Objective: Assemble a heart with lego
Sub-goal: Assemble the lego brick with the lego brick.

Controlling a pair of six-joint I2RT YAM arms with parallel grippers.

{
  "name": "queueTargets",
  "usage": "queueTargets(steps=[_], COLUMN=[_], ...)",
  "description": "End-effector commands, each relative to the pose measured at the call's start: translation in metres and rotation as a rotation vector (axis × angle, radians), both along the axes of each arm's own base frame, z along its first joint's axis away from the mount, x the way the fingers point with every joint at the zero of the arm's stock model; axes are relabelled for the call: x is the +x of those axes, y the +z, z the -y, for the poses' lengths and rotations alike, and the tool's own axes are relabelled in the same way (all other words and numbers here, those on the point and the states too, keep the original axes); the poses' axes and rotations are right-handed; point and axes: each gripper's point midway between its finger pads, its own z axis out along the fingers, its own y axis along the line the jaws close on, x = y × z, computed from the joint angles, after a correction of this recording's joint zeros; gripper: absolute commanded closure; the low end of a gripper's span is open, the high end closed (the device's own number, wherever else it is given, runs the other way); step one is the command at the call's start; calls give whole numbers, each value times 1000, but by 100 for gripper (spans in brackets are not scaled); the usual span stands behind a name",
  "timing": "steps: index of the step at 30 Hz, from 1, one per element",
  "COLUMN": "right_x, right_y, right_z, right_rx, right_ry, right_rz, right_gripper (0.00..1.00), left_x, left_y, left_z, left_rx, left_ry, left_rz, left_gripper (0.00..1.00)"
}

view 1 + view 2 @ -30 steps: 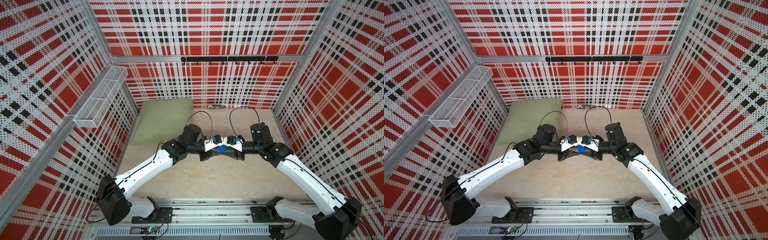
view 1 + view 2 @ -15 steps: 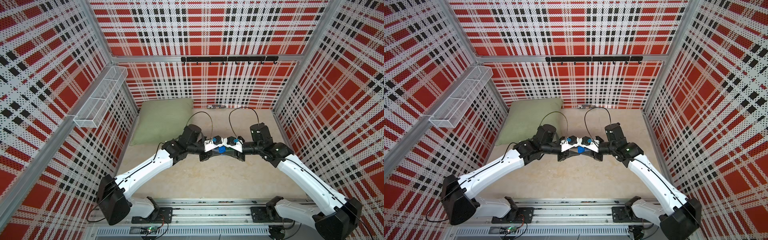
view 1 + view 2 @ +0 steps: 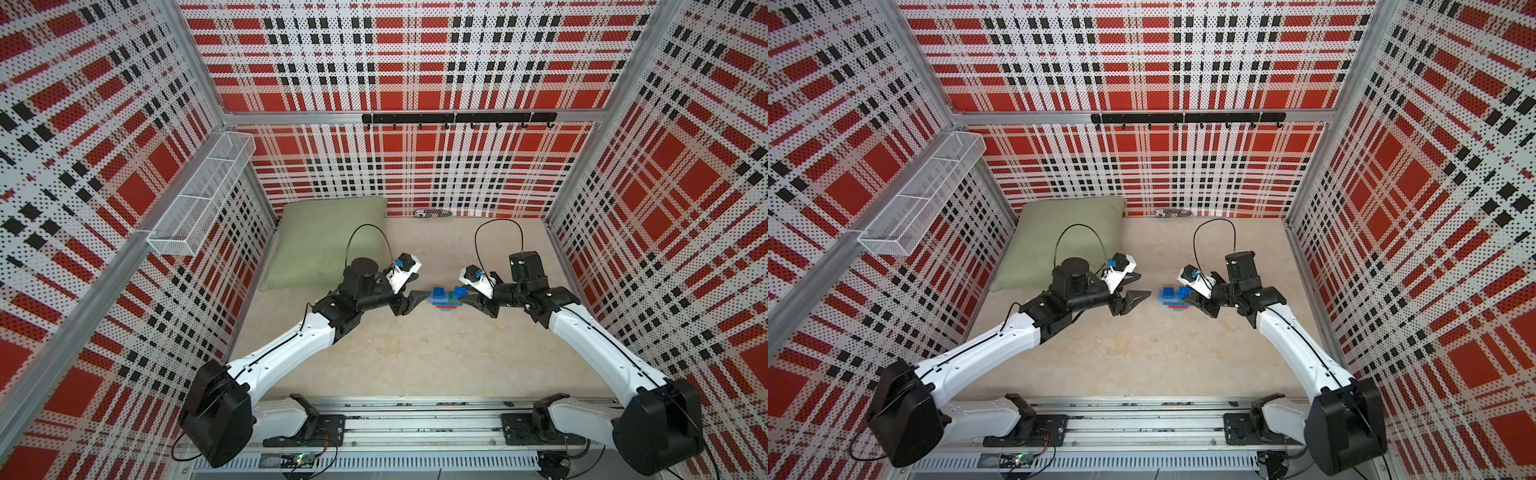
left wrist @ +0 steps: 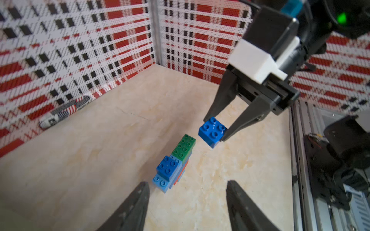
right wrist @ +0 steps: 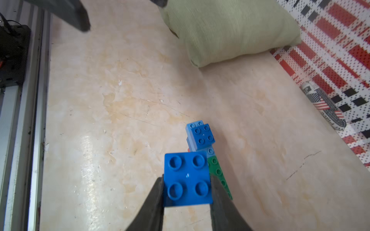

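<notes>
The right gripper (image 5: 187, 192) is closed on a dark blue brick (image 5: 186, 172), one finger on each side wall and the studs facing up. It holds the brick in the air just over the right end of the heart (image 4: 174, 164). In the left wrist view the brick looks tilted against the heart's studs and not yet seated on them.

The heart sits mid-table, between the two grippers. Its right end is a green brick (image 4: 185, 147), and another blue brick (image 4: 167, 167) is already seated on its left end.

The left gripper (image 4: 187, 184) is just left of the heart with its jaws wide apart. It holds nothing and touches nothing.

**What could go wrong:**
- **A crooked press.** If the brick goes down tilted, one edge would likely catch the green studs first. It could then jam at an angle or twist in the grip.
- **The heart tipping or sliding.** In both top views the heart seems to narrow toward its base. Pressing on its right end with nothing bracing it could tip it or push it across the smooth table (image 3: 415, 353).
- **Layers splitting.** An off-centre push may also pry the lower layers apart.
- **The gripper snagging.** The right gripper's fingers reach below the brick's lower edge and may catch the green brick on the way down.

The pillow (image 3: 328, 245) lies far left, well apart, and is no hazard.
</notes>
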Motion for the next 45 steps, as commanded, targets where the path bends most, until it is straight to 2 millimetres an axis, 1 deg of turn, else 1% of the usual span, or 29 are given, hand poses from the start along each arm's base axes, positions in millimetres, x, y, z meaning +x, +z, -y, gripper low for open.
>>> queueTargets(steps=[1, 3, 5, 6, 7, 9, 12, 14, 16, 20, 22, 28, 32, 34, 39, 41, 45], right_x=[17, 24, 32, 35, 37, 42, 46, 49, 51, 53, 53, 50, 49, 47, 42, 42, 41], right_y=[-2, -13, -24, -31, -34, -39, -42, -52, -57, -63, -64, -76, -79, -84, -77, -74, -75], right_z=[4, 3, 4, 5, 5, 5, 1, 4, 6, 9, 10, 15, 13, 14, 13, 15, 16], right_rx=[29, 23, 5, -4, -6, -8, 4, -26, -27, -46, -39, -68, -54, -59, -37, -36, -25], right_ry=[12, 15, 13, 15, 17, 20, 39, 41, 50, 47, 50, 40, 44, 43, 28, 2, -19], right_rz=[13, -6, -28, -46, -54, -64, -75, -97, -123, -138, -144, -165, -179, -202, -195, -178, -166], right_gripper=[76, 76, 77, 77, 77, 78, 77, 77, 77, 77, 77, 77, 76, 76, 76, 76, 73], left_x=[27, 32, 40, 42, 40, 49, 55, 54, 53, 59, 64, 75, 78, 81, 93, 97, 99], left_y=[8, -14, -36, -46, -51, -67, -82, -86, -89, -98, -102, -115, -112, -112, -111, -112, -111], left_z=[-3, 1, 2, 6, 12, 17, 29, 41, 54, 63, 64, 69, 76, 79, 77, 74, 72], left_rx=[-253, -310, -330, -338, -339, -331, -334, -342, -334, -328, -326, -302, -284, -277, -249, -230, -210], left_ry=[165, 198, 256, 264, 242, 279, 278, 237, 206, 204, 215, 202, 173, 164, 192, 211, 227], left_rz=[-186, -308, -384, -414, -433, -473, -526, -546, -553, -570, -571, -575, -538, -534, -496, -487, -466], left_gripper=[35, 36, 36, 36, 37, 37, 37, 38, 39, 41, 42, 46, 47, 48, 48, 48, 48])
